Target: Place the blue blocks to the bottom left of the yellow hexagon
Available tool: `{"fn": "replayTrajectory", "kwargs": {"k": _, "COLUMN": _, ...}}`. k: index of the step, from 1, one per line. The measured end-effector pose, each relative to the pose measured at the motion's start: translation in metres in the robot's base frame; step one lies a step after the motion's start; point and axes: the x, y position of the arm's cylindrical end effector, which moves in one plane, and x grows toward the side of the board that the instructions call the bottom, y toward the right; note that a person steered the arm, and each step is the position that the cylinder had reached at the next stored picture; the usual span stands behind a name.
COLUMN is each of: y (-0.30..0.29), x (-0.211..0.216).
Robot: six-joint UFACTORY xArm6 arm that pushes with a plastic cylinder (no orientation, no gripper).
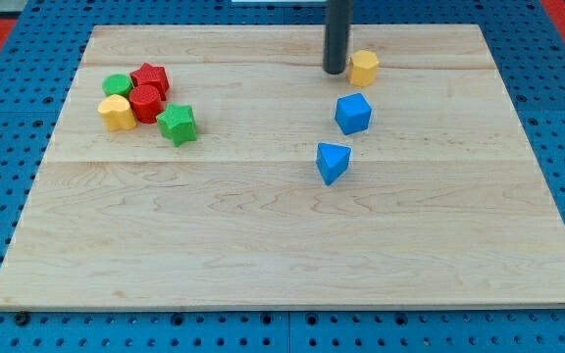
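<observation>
The yellow hexagon (pixel 364 68) sits near the top of the wooden board (pixel 263 235), right of centre. My tip (pixel 334 72) stands just to its left, close beside it. A blue cube-like block (pixel 353 114) lies just below the hexagon. A blue triangular block (pixel 332 162) lies further down and slightly to the left. My tip is above both blue blocks and a little left of the cube-like one, touching neither.
A cluster sits at the view's upper left: a green round block (pixel 118 85), a red star (pixel 151 77), a red cylinder (pixel 145 103), a yellow heart (pixel 117 114) and a green star (pixel 177 125). Blue pegboard surrounds the board.
</observation>
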Motion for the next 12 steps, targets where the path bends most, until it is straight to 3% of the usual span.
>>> {"fn": "replayTrajectory", "kwargs": {"k": 1, "y": -0.038, "x": -0.001}}
{"fn": "replayTrajectory", "kwargs": {"k": 3, "y": -0.254, "x": -0.029}}
{"fn": "replayTrajectory", "kwargs": {"k": 4, "y": -0.319, "x": -0.028}}
{"fn": "replayTrajectory", "kwargs": {"k": 5, "y": -0.295, "x": -0.019}}
{"fn": "replayTrajectory", "kwargs": {"k": 6, "y": -0.215, "x": -0.031}}
{"fn": "replayTrajectory", "kwargs": {"k": 8, "y": -0.002, "x": 0.008}}
{"fn": "replayTrajectory", "kwargs": {"k": 9, "y": 0.025, "x": 0.045}}
{"fn": "replayTrajectory", "kwargs": {"k": 10, "y": 0.062, "x": 0.056}}
{"fn": "replayTrajectory", "kwargs": {"k": 11, "y": -0.007, "x": 0.071}}
{"fn": "replayTrajectory", "kwargs": {"k": 12, "y": 0.015, "x": 0.086}}
